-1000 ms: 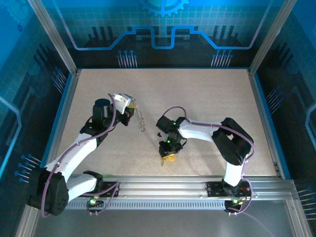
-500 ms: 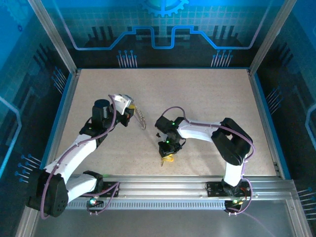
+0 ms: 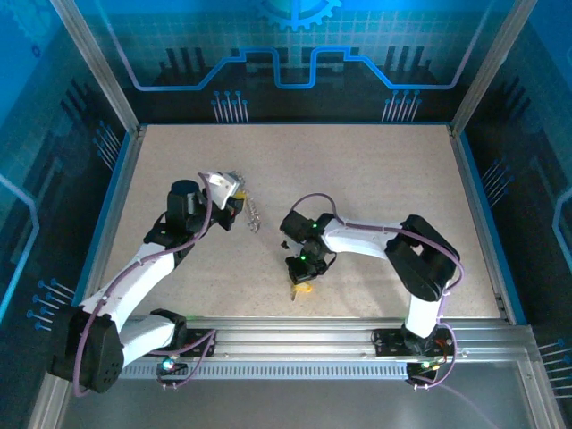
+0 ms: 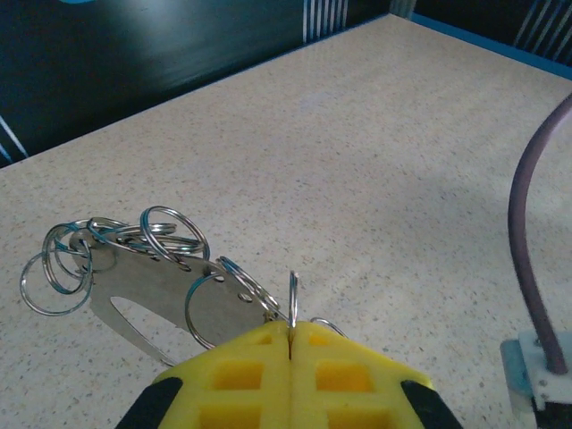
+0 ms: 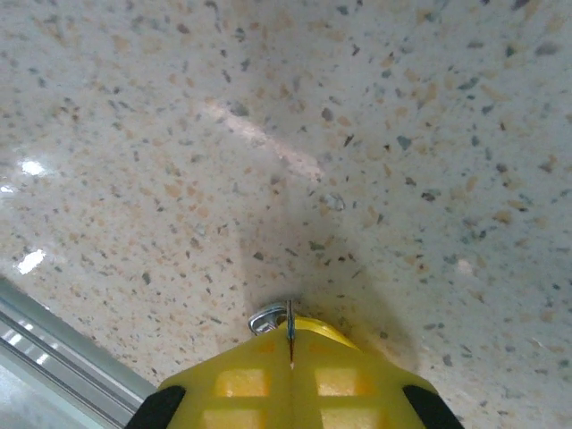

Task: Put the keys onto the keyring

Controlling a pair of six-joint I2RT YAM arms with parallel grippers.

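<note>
While L gripper [image 4: 290, 332] pinches the keyring [image 4: 292, 299] edge-up mid-table, R gripper [image 5: 290, 344] is clamped on a key [image 5: 270, 317] nr the table's front edge, well apart; keyring lies left & farther back.

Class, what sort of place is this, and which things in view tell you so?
Probably a robot lab work cell: a speckled tabletop fenced by aluminium frame posts, blue circuit-pattern backdrop panels, and a left arm and right arm mounted on a rail at its near edge.
</note>
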